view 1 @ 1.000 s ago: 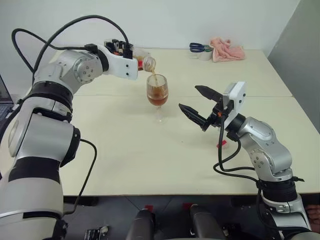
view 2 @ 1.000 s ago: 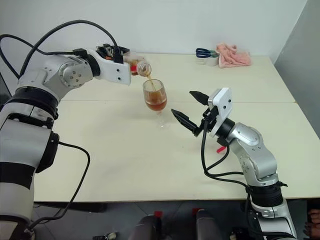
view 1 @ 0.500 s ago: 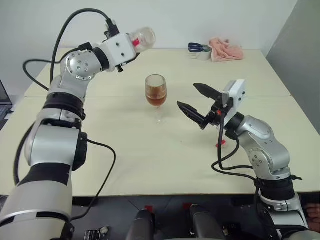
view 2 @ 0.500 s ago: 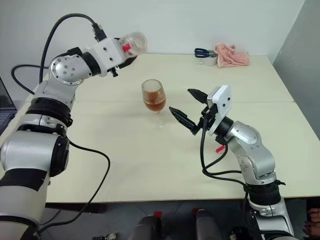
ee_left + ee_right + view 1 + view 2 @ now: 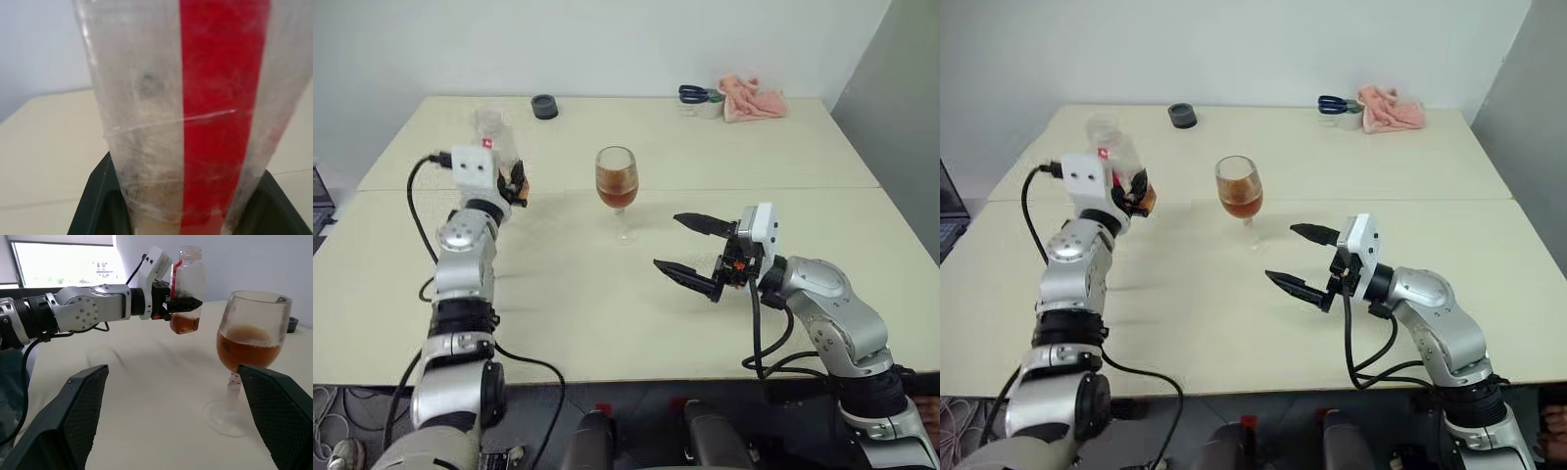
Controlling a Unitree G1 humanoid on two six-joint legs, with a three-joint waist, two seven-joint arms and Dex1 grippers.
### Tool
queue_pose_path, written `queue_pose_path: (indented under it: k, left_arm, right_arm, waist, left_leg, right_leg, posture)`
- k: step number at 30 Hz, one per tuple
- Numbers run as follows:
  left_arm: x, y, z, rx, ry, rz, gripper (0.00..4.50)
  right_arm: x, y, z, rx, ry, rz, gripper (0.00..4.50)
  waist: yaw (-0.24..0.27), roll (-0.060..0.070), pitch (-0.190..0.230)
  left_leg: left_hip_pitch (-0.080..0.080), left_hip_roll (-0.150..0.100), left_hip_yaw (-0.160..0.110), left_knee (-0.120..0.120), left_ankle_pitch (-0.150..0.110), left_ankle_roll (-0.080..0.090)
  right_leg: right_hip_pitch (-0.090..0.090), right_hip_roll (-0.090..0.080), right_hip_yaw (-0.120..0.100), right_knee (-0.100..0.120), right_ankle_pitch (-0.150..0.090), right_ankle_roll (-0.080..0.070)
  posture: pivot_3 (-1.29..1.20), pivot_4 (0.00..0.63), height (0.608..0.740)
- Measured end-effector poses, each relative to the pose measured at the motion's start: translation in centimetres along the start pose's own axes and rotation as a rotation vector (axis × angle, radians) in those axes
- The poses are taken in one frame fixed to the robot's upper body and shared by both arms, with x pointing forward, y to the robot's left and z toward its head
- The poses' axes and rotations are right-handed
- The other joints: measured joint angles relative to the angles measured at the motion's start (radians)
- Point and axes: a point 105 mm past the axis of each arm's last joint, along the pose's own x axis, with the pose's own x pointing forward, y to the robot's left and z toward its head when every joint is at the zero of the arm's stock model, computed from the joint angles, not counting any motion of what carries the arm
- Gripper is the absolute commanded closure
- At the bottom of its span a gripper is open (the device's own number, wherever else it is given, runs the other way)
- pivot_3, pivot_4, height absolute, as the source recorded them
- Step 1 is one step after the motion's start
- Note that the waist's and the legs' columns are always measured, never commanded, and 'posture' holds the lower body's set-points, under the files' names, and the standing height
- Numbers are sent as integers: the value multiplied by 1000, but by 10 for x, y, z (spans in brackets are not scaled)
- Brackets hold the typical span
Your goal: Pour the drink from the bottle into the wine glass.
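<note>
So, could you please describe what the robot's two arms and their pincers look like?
Both arms are silver-grey metal segments joined by black bands, with a loose black cable running along each. Each wrist carries a white boxy housing; the left one shows two small dark dots. The right pincer has two black, tapering, pointed fingers with a textured inner face. The left pincer is black too.

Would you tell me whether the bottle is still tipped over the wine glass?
No, the bottle stands upright in the left claw, off to the side of the wine glass.
</note>
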Motion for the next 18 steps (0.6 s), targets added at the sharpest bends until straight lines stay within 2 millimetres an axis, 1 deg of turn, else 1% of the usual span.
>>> queue_pose_path:
  k: [3, 6, 9, 13, 15, 18]
  left_arm:
    - [-10, 4, -10, -53, 6, 8, 2746]
    - [-18, -1, -29, -109, 41, -21, 2746]
    - [-21, -2, -46, -141, 86, -23, 2746]
    - [-21, 0, -52, -144, 87, -23, 2746]
    - [-20, 1, -54, -136, 83, -16, 2025]
    - [-20, 0, -57, -121, 89, -20, 1159]
  right_arm:
    - [-2, 0, -7, 4, 17, -4, 0]
    - [0, 0, -9, -1, 16, -6, 0]
    - [2, 1, -10, 5, 11, -6, 0]
    - [3, 0, -10, 5, 11, -19, 0]
    - [3, -1, -11, 5, 10, -28, 0]
    - [3, -2, -11, 5, 11, -34, 0]
  waist:
    - [6, 0, 0]
    - [8, 0, 0]
    - [9, 0, 0]
    - [9, 0, 0]
    - [9, 0, 0]
    - [9, 0, -1]
  left_leg:
    - [0, 0, 0, 0, 0, 0]
    - [1, 0, 2, -1, 0, 0]
    - [1, 0, 3, -1, 0, 0]
    - [2, 0, 4, -1, 0, 0]
    - [4, 0, 5, -1, 0, 0]
    - [5, 0, 5, -2, 0, 0]
  right_leg:
    - [0, 0, 0, 0, 0, 0]
    - [1, 0, 0, 0, 0, 0]
    - [1, 0, 0, 0, 0, 0]
    - [2, 0, 0, -1, 0, 0]
    - [3, 0, 0, -1, 0, 0]
    - [3, 0, 1, -1, 0, 0]
  posture:
    - [0, 150, 740]
    - [0, 150, 740]
    - [0, 150, 740]
    - [0, 150, 740]
    - [0, 150, 740]
    - [0, 150, 740]
